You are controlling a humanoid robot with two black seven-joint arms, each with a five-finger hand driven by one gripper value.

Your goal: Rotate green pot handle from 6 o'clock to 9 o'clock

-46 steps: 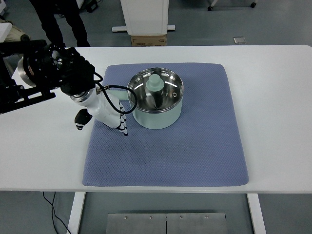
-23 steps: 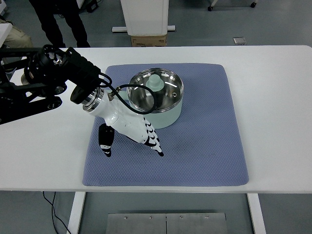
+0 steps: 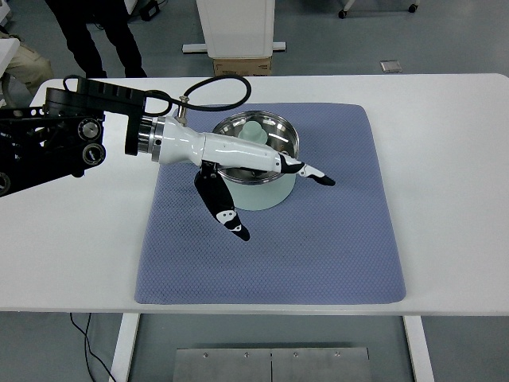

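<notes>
A white table (image 3: pixel 445 159) carries a blue mat (image 3: pixel 334 239), and the pot (image 3: pixel 258 163) sits near the middle of the far half of that mat, pale green outside with a shiny steel bowl. The left arm reaches in from the left and lies across the pot's near rim; the left hand (image 3: pixel 266 187) is spread, fingers (image 3: pixel 314 173) stretched out to the right past the pot wall and the thumb (image 3: pixel 227 215) pointing down toward the near side, gripping nothing. The handle cannot be seen; the arm may cover it. The pot looks rigid, fairly light and smooth-walled, so it would likely slide on the textured mat. The handle seems the sensible place to push or hold, since the round wall offers little purchase.
</notes>
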